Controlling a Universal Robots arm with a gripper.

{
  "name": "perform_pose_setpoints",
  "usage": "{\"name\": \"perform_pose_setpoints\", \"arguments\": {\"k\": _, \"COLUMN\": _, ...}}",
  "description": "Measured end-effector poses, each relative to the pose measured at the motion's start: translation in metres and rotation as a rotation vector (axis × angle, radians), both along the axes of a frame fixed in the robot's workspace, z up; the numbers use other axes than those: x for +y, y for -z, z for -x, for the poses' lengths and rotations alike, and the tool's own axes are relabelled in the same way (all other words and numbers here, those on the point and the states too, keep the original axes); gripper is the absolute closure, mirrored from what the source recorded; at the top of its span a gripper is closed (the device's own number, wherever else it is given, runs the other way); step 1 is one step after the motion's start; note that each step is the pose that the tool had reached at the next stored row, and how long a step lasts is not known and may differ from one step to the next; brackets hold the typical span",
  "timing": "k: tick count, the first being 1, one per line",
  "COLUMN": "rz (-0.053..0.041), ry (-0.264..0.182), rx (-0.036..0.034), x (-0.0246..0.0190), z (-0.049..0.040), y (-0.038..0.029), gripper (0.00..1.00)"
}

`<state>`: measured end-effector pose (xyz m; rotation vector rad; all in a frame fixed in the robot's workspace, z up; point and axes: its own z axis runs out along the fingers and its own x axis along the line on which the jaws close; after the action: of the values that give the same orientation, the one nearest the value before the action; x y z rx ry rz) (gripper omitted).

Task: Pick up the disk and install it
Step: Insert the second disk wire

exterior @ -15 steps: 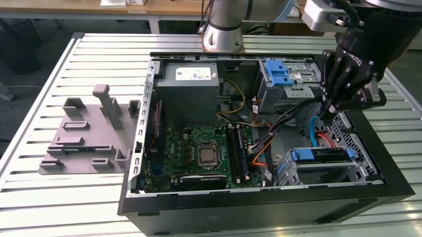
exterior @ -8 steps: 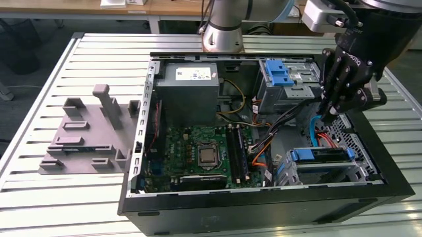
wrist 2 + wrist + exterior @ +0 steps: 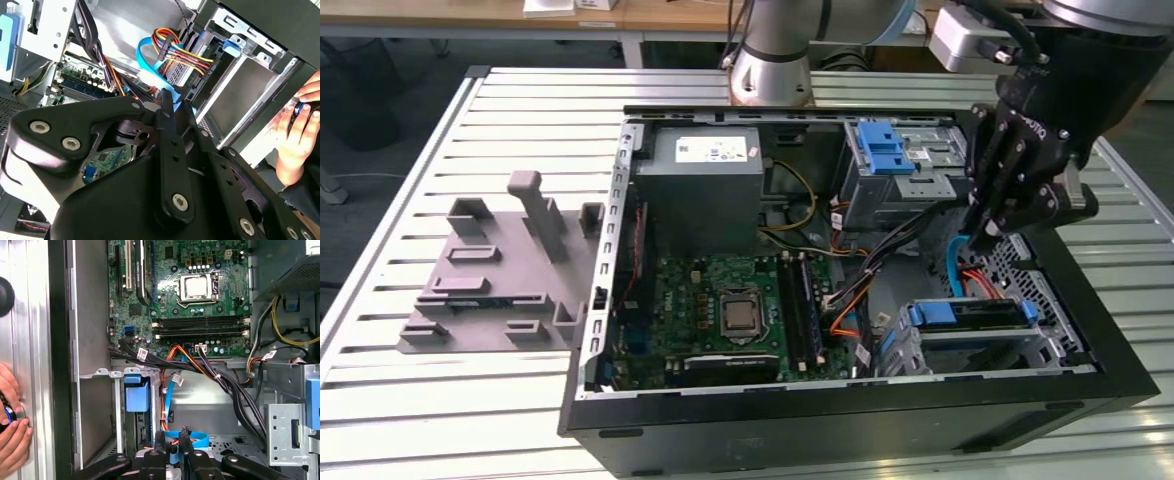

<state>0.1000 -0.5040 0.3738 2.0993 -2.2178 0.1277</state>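
Slats of one metal table [image 3: 520,90] are carrying one open computer case [image 3: 854,420], where one power supply [image 3: 707,190] is showing a white sticker too small to read, one gripper [image 3: 983,232], slightly open, is hanging over cables, and one grey disk [image 3: 967,315] in its blue carrier is sitting in the bay just below.

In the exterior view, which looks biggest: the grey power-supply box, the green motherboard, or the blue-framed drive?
Largest to smallest:
1. Green motherboard
2. Grey power-supply box, possibly flattered by standing taller
3. Blue-framed drive in its bay
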Motion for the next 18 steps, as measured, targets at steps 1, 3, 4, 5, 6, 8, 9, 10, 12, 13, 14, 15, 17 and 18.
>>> {"name": "perform_pose_setpoints", "arguments": {"k": 1, "rz": 0.0018, "ry": 0.000, "rx": -0.0001, "x": 0.0000, "z": 0.0000, "y": 0.0012, "gripper": 0.75}}
{"name": "perform_pose_setpoints", "arguments": {"k": 3, "rz": 0.0054, "ry": 0.000, "rx": -0.0004, "x": 0.0000, "z": -0.0001, "y": 0.0037, "gripper": 0.75}}
{"name": "perform_pose_setpoints", "arguments": {"k": 4, "rz": 0.0071, "ry": 0.000, "rx": -0.0006, "x": 0.0000, "z": -0.0001, "y": 0.0050, "gripper": 0.75}}
{"name": "perform_pose_setpoints", "arguments": {"k": 5, "rz": 0.0087, "ry": 0.000, "rx": -0.0007, "x": 0.0000, "z": -0.0001, "y": 0.0062, "gripper": 0.75}}
{"name": "perform_pose_setpoints", "arguments": {"k": 6, "rz": 0.0104, "ry": 0.000, "rx": -0.0010, "x": 0.0000, "z": -0.0001, "y": 0.0076, "gripper": 0.75}}
{"name": "perform_pose_setpoints", "arguments": {"k": 8, "rz": 0.0123, "ry": 0.000, "rx": -0.0013, "x": 0.0000, "z": -0.0001, "y": 0.0103, "gripper": 0.75}}
{"name": "perform_pose_setpoints", "arguments": {"k": 9, "rz": 0.0126, "ry": 0.000, "rx": -0.0016, "x": 0.0000, "z": -0.0001, "y": 0.0116, "gripper": 0.75}}
{"name": "perform_pose_setpoints", "arguments": {"k": 10, "rz": 0.0125, "ry": 0.000, "rx": -0.0021, "x": 0.0000, "z": -0.0002, "y": 0.0132, "gripper": 0.75}}
{"name": "perform_pose_setpoints", "arguments": {"k": 12, "rz": 0.0124, "ry": 0.000, "rx": -0.0035, "x": -0.0003, "z": -0.0002, "y": 0.0163, "gripper": 0.75}}
{"name": "perform_pose_setpoints", "arguments": {"k": 13, "rz": 0.0124, "ry": 0.000, "rx": -0.0044, "x": -0.0008, "z": -0.0002, "y": 0.0176, "gripper": 0.75}}
{"name": "perform_pose_setpoints", "arguments": {"k": 14, "rz": 0.0126, "ry": 0.000, "rx": -0.0050, "x": -0.0017, "z": -0.0002, "y": 0.0187, "gripper": 0.75}}
{"name": "perform_pose_setpoints", "arguments": {"k": 15, "rz": 0.0127, "ry": 0.000, "rx": -0.0055, "x": -0.0030, "z": -0.0001, "y": 0.0197, "gripper": 0.75}}
{"name": "perform_pose_setpoints", "arguments": {"k": 17, "rz": 0.0125, "ry": 0.000, "rx": -0.0061, "x": -0.0067, "z": -0.0001, "y": 0.0215, "gripper": 0.75}}
{"name": "perform_pose_setpoints", "arguments": {"k": 18, "rz": 0.0124, "ry": 0.000, "rx": -0.0064, "x": -0.0091, "z": -0.0001, "y": 0.0222, "gripper": 0.75}}
